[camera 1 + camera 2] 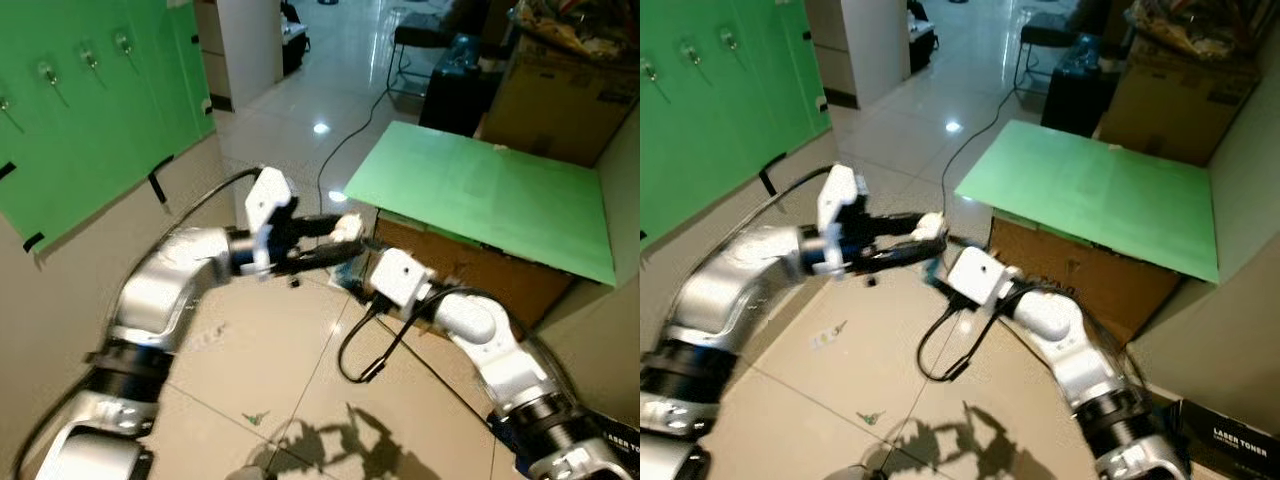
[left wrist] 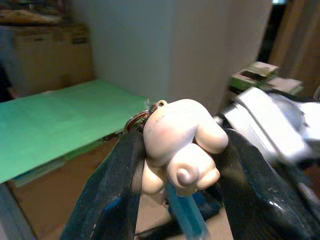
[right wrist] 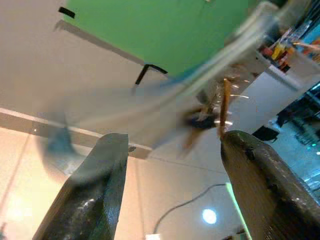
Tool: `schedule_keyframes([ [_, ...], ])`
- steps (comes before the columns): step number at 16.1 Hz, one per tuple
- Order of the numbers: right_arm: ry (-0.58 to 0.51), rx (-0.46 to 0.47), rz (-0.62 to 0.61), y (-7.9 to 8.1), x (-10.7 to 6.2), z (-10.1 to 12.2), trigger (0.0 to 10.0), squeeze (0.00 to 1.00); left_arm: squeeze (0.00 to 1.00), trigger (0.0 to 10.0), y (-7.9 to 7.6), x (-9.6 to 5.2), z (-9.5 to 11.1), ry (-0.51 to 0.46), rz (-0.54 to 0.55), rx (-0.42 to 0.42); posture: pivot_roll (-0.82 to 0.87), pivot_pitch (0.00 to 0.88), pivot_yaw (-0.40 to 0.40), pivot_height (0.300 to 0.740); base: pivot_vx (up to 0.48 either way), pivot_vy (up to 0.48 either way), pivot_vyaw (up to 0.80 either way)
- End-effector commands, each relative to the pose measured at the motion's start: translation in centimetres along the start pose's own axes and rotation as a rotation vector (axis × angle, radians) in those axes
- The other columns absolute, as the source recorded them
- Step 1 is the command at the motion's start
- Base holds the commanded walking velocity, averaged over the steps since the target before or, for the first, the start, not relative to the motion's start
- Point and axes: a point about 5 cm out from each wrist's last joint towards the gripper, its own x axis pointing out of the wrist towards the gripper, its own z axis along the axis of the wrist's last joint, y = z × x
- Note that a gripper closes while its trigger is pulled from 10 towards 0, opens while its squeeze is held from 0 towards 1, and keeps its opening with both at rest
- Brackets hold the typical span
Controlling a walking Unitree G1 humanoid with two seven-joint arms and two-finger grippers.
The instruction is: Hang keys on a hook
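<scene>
My left gripper (image 1: 343,240) is shut on a cream smooth keychain (image 2: 180,145) held out in front of me above the floor. A metal key ring (image 2: 145,117) shows behind the figure. My right gripper (image 3: 170,190) stands open just below and beside the left one, with nothing solid between its fingers (image 3: 95,195); its white wrist box (image 1: 400,275) hides the fingers in the eye views. Several metal hooks (image 1: 90,58) stick out of a green wall panel (image 1: 100,140) at the far upper left, well apart from both grippers.
A green board (image 1: 480,190) lies on a cardboard box (image 1: 470,275) right behind the grippers. A black cable (image 1: 370,350) loops over the tiled floor. Small scraps (image 1: 830,335) lie on the tiles. More boxes (image 1: 560,90) and a black chair (image 1: 420,40) stand further back.
</scene>
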Motion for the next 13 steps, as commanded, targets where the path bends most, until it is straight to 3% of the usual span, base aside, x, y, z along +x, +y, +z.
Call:
schedule_keyframes([
  [1, -0.020, -0.021, -0.016, -0.6, 0.1, 0.4, 10.0, 0.00, 0.00, 10.0, -0.7, 0.0, 0.1, 0.007, -0.060, 0.008, -0.04, 0.000, 0.017, 0.740, 0.000, 0.000, 0.00],
  [6, -0.064, -0.019, -0.088, -1.9, -0.3, 1.1, 10.0, 0.00, 0.00, 10.0, -1.1, -0.6, -0.3, 0.041, -0.087, -0.003, -0.05, 0.000, 0.017, 0.740, 0.000, 0.000, 0.00],
  [13, -0.156, 0.086, -0.063, -0.6, 0.3, 2.7, 10.0, 0.00, 0.00, 10.0, 0.1, -0.1, -2.8, 0.151, 0.044, -0.027, -0.05, 0.000, 0.019, 0.740, 0.000, 0.000, 0.00],
])
